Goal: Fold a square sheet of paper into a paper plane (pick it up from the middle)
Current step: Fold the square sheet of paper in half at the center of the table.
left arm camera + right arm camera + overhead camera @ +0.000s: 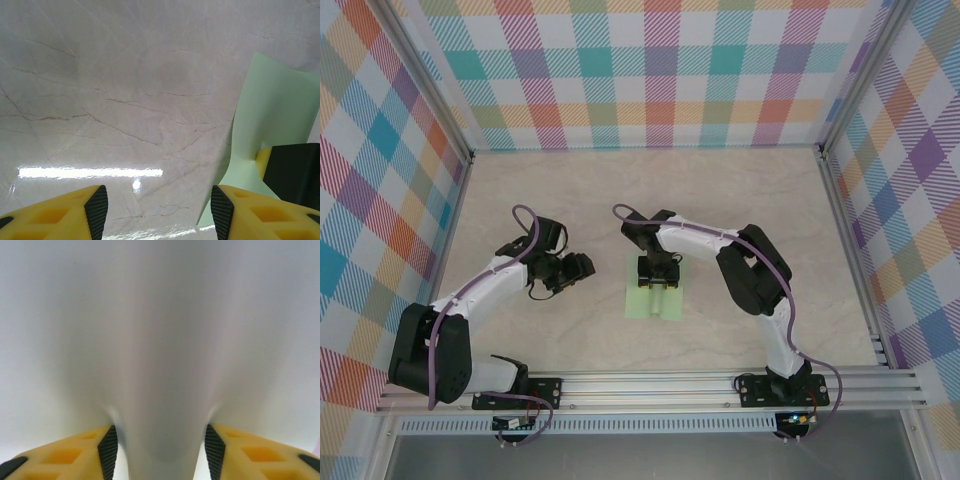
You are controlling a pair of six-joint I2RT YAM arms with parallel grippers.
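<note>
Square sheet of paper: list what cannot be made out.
- Top external: the right gripper hides the middle of the square sheet of paper; creases too small.
- Left wrist: the picture's right edge cuts the sheet off.
- Right wrist: too close and blurred; edges out of frame.

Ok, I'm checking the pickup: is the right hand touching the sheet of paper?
Touching. In the right wrist view the sheet of paper bulges up as a ridge between the right hand's fingers, pressed against both pads.
</note>
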